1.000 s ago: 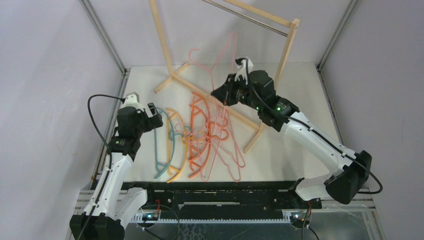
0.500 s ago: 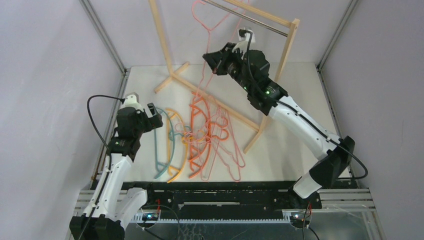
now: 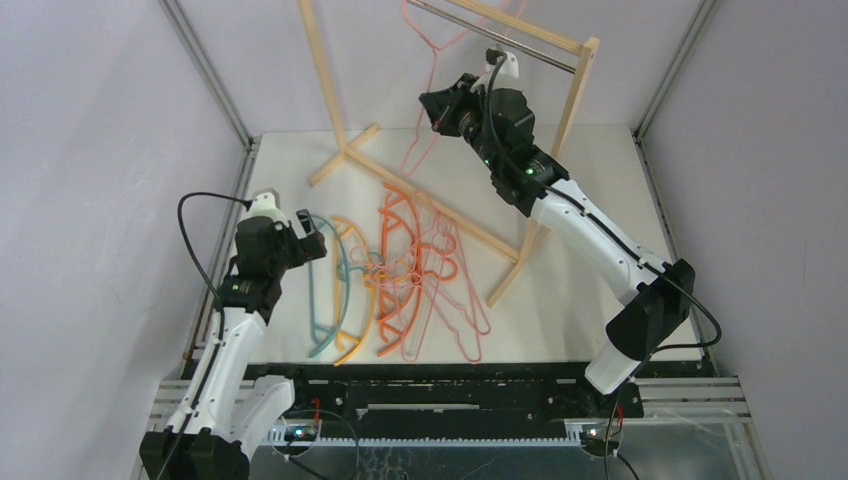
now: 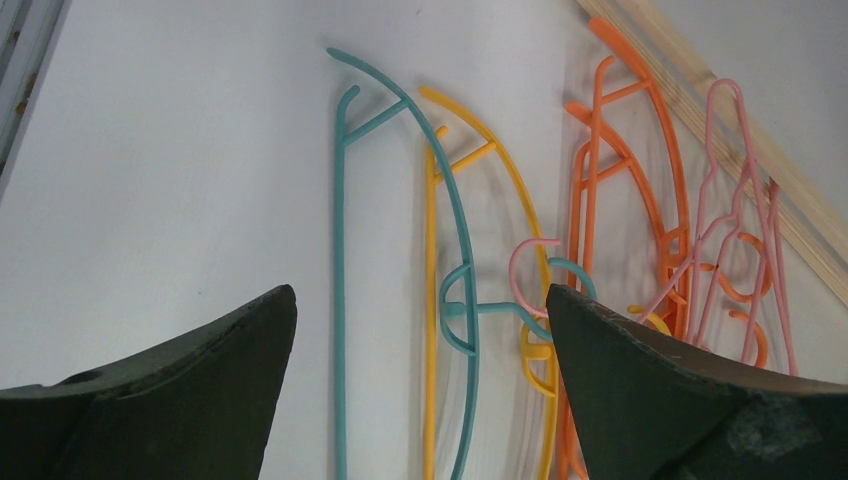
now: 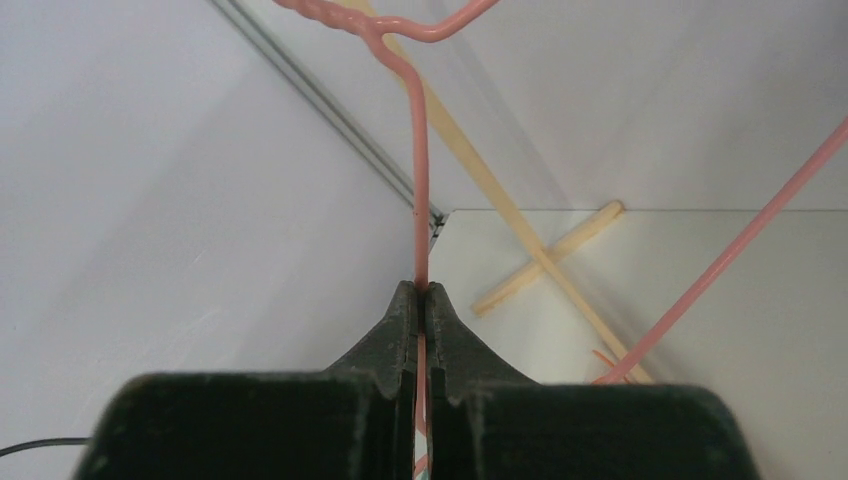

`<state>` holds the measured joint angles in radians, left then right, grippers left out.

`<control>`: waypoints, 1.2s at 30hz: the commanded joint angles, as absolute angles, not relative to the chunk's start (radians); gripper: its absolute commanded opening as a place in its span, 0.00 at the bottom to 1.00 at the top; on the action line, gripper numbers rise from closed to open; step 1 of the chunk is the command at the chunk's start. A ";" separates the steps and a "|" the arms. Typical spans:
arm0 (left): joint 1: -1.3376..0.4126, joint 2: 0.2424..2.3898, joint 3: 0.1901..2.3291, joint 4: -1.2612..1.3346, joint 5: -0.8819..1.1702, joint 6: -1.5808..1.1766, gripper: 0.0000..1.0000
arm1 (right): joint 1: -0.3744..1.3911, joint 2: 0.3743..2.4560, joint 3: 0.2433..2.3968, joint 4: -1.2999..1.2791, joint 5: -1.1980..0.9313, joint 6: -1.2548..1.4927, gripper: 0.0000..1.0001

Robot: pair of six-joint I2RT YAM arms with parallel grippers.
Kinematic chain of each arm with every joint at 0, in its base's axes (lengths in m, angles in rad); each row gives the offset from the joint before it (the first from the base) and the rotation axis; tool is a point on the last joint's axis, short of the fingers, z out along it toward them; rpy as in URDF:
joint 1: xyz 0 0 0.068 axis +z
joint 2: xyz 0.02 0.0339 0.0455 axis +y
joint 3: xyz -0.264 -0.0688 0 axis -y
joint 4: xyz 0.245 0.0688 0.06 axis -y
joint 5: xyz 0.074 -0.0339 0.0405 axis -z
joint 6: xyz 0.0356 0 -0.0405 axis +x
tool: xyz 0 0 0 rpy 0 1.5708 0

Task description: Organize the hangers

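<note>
My right gripper is raised near the rack's metal rod and is shut on a thin pink wire hanger. In the right wrist view the pink wire runs straight up out of the closed jaws. The other hangers lie in a pile on the table: teal, yellow, orange and pink wire ones. My left gripper hovers open beside the teal hanger. Its wrist view shows the teal hanger and the yellow one between the wide fingers, untouched.
The pale wooden rack stands at the back, its floor beam crossing the table diagonally beside the pile. Its foot shows in the right wrist view. Grey walls close in both sides.
The right arm has lifted the pink wire hanger up toward the rod. The left arm has not moved.
</note>
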<state>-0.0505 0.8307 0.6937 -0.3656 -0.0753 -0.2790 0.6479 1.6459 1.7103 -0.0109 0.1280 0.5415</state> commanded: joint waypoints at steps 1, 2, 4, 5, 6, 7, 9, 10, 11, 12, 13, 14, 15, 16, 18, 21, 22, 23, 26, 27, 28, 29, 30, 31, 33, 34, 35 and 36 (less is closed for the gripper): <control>-0.056 0.844 0.705 -0.347 -0.070 -0.255 1.00 | 0.628 1.610 1.718 0.046 0.183 0.549 0.00; -0.056 0.848 0.706 -0.346 -0.069 -0.255 1.00 | 0.625 1.606 1.713 0.045 0.189 0.550 0.00; -0.056 0.855 0.708 -0.347 -0.067 -0.254 1.00 | 0.620 1.601 1.702 0.036 0.201 0.553 0.00; -0.055 0.858 0.708 -0.346 -0.067 -0.254 1.00 | 0.616 1.597 1.696 0.029 0.210 0.555 0.00; -0.055 0.861 0.709 -0.346 -0.067 -0.253 1.00 | 0.614 1.592 1.685 0.024 0.220 0.557 0.00; -0.056 0.863 0.710 -0.345 -0.067 -0.252 1.00 | 0.611 1.584 1.671 0.024 0.226 0.559 0.00; -0.057 0.865 0.709 -0.346 -0.067 -0.250 1.00 | 0.604 1.566 1.635 0.030 0.239 0.565 0.00; -0.057 0.864 0.708 -0.345 -0.067 -0.248 1.00 | 0.599 1.555 1.620 0.030 0.245 0.569 0.00; -0.056 0.866 0.707 -0.345 -0.067 -0.247 1.00 | 0.594 1.546 1.605 0.027 0.249 0.576 0.00; -0.057 0.867 0.705 -0.345 -0.066 -0.246 0.99 | 0.591 1.538 1.590 0.025 0.251 0.581 0.00; -0.056 0.867 0.704 -0.344 -0.067 -0.247 1.00 | 0.588 1.531 1.577 0.026 0.252 0.581 0.00; -0.056 0.868 0.703 -0.344 -0.067 -0.248 1.00 | 0.588 1.523 1.567 0.026 0.252 0.581 0.00; -0.056 0.868 0.701 -0.342 -0.069 -0.249 1.00 | 0.588 1.516 1.557 0.025 0.251 0.578 0.00; -0.057 0.869 0.700 -0.341 -0.069 -0.250 1.00 | 0.588 1.509 1.551 0.025 0.247 0.576 0.02; -0.057 0.869 0.699 -0.340 -0.069 -0.252 1.00 | 0.589 1.497 1.539 0.021 0.239 0.572 0.20; -0.055 0.869 0.699 -0.338 -0.072 -0.251 1.00 | 0.594 1.484 1.540 -0.010 0.258 0.561 0.60; -0.056 0.869 0.699 -0.336 -0.072 -0.251 1.00 | 0.598 1.477 1.540 -0.019 0.270 0.556 0.71; -0.056 0.870 0.697 -0.334 -0.073 -0.251 1.00 | 0.601 1.470 1.541 -0.025 0.279 0.545 0.78; -0.056 0.873 0.693 -0.326 -0.068 -0.256 1.00 | 0.619 1.445 1.540 -0.048 0.296 0.508 0.83; -0.056 0.875 0.691 -0.323 -0.066 -0.259 1.00 | 0.627 1.432 1.539 -0.058 0.306 0.496 0.84; -0.056 0.877 0.689 -0.320 -0.064 -0.262 1.00 | 0.637 1.417 1.535 -0.066 0.316 0.483 0.84; -0.055 0.877 0.688 -0.317 -0.062 -0.264 1.00 | 0.648 1.401 1.528 -0.073 0.319 0.467 0.84; -0.056 0.876 0.686 -0.315 -0.062 -0.266 1.00 | 0.665 1.382 1.522 -0.085 0.324 0.448 0.84; -0.055 0.877 0.684 -0.313 -0.063 -0.267 0.99 | 0.690 1.363 1.520 -0.104 0.328 0.427 0.84; -0.056 0.873 0.681 -0.307 -0.071 -0.273 1.00 | 0.736 1.329 1.522 -0.175 0.327 0.367 0.84; -0.056 0.873 0.678 -0.303 -0.072 -0.276 1.00 | 0.760 1.316 1.520 -0.222 0.322 0.344 0.84; -0.056 0.874 0.676 -0.300 -0.075 -0.281 1.00 | 0.783 1.306 1.512 -0.274 0.313 0.317 0.84; -0.057 0.874 0.675 -0.296 -0.077 -0.286 1.00 | 0.805 1.298 1.501 -0.328 0.304 0.292 0.83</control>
